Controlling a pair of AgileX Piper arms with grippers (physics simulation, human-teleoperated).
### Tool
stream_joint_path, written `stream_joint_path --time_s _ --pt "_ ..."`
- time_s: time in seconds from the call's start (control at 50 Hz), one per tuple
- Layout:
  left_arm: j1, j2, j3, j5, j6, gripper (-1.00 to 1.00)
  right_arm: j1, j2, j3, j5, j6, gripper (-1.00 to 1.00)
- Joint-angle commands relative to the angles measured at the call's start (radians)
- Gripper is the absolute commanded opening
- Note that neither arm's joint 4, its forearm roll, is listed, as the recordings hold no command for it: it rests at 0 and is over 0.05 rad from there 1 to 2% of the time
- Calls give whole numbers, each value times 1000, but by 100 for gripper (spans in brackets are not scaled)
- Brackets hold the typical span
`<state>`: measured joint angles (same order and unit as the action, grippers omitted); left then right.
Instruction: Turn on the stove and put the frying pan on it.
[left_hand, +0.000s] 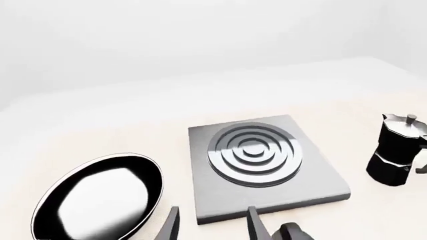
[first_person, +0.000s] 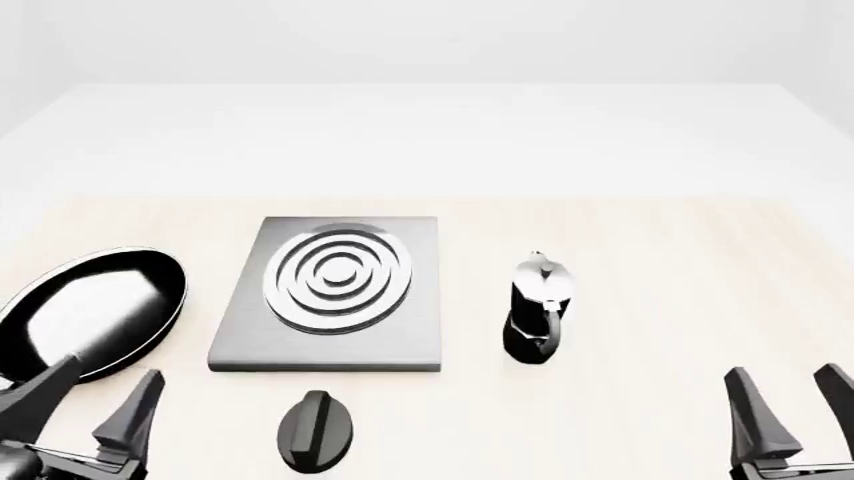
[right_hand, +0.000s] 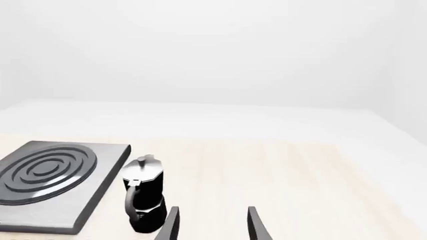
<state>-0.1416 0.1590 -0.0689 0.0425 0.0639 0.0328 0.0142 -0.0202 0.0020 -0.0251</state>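
Note:
The stove is a grey square slab with a ring burner, at the table's centre-left; it also shows in the wrist views as the stove and the stove. The frying pan lies to its left, black with a glossy inside, seen too as the frying pan; its handle is hidden behind my left arm. My left gripper stands open at the near left, just in front of the pan. My right gripper is open at the near right, far from both.
A black round knob sits in front of the stove near the table's front edge. A black-and-silver coffee pot stands upright right of the stove, also the coffee pot and the coffee pot.

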Motion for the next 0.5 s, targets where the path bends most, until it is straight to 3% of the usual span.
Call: stream_joint_path --time_s 0.02,0.22,0.5 --pt "-115 76 -58 84 34 100 10 -9 -13 18 -5 100" --pt "-225 129 -100 191 -4 100 0 -14 -21 22 -2 100" --pt "-329 172 -93 243 -33 100 -3 -14 -16 21 5 100"
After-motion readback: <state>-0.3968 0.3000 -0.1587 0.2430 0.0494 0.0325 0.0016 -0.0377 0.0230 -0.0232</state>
